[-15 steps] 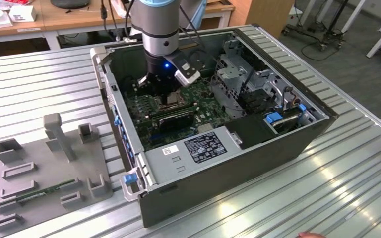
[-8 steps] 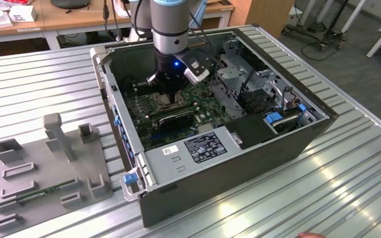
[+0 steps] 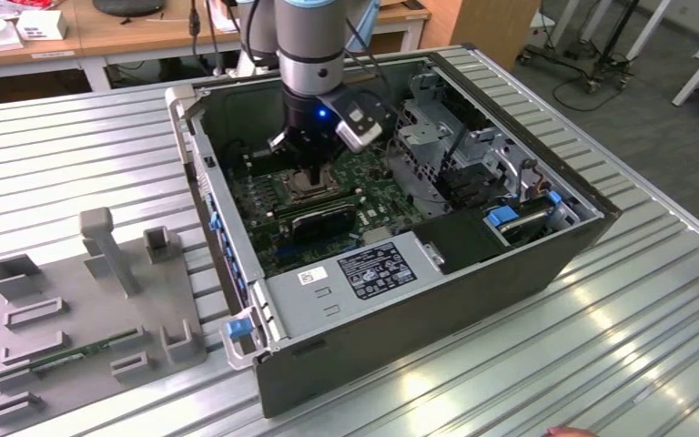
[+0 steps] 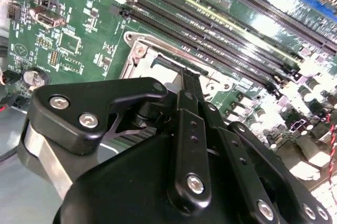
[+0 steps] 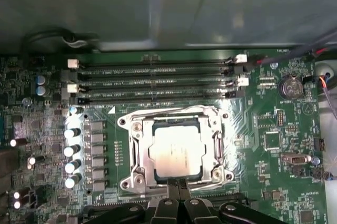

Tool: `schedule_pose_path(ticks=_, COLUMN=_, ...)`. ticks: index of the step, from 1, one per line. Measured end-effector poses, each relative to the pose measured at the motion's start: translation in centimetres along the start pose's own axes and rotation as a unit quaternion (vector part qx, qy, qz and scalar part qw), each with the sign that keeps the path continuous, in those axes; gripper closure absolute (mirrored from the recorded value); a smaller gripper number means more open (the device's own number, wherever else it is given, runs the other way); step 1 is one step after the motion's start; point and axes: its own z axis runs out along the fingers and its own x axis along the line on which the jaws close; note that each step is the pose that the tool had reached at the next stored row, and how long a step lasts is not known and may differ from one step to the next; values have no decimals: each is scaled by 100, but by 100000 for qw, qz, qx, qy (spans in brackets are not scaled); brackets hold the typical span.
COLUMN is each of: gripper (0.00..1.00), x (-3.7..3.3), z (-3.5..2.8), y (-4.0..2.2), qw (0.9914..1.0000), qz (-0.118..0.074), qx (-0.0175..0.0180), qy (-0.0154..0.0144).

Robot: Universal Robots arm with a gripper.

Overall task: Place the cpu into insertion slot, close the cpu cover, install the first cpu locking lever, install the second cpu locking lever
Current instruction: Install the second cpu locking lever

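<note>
My work sits on a ribbed metal table (image 3: 106, 146), its slats running across the surface; an open computer case (image 3: 447, 300) lies on its side near the middle, reaching toward the far edge; a grey fixture plate (image 3: 83, 337) with upright blocks and slots rests flat near the corner at the exterior view's left, just beside the case; one slot holds a thin green strip (image 3: 83, 353).

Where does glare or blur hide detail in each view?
First wrist view: glare whitens the cpu face and socket rim. Second wrist view: board edge washed out beyond the memory slots; end effector looms dark. Exterior view: reflections streak the metal table.
</note>
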Motion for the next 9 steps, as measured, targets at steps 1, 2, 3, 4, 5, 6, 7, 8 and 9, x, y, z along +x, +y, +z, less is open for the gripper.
schedule_pose_path(ticks=1, gripper=89, x=-1, z=1, y=12, qw=100000, qz=0, qx=3, qy=1)
schedule_pose_path(ticks=2, gripper=89, x=-2, z=1, y=19, qw=100000, qz=-1, qx=6, qy=4)
schedule_pose_path(ticks=3, gripper=89, x=-3, z=1, y=22, qw=100000, qz=-5, qx=-6, qy=0)
schedule_pose_path(ticks=4, gripper=89, x=-3, z=1, y=27, qw=100000, qz=-4, qx=-12, qy=1)
schedule_pose_path(ticks=5, gripper=89, x=-4, z=2, y=34, qw=100000, qz=4, qx=-20, qy=3)
schedule_pose_path(ticks=6, gripper=89, x=-4, z=2, y=42, qw=100000, qz=5, qx=-22, qy=4)
schedule_pose_path(ticks=7, gripper=89, x=-5, z=3, y=52, qw=100000, qz=2, qx=-23, qy=4)
schedule_pose_path(ticks=8, gripper=89, x=-5, z=4, y=63, qw=100000, qz=3, qx=-26, qy=3)
schedule_pose_path(ticks=9, gripper=89, x=-6, z=4, y=75, qw=100000, qz=2, qx=-30, qy=4)
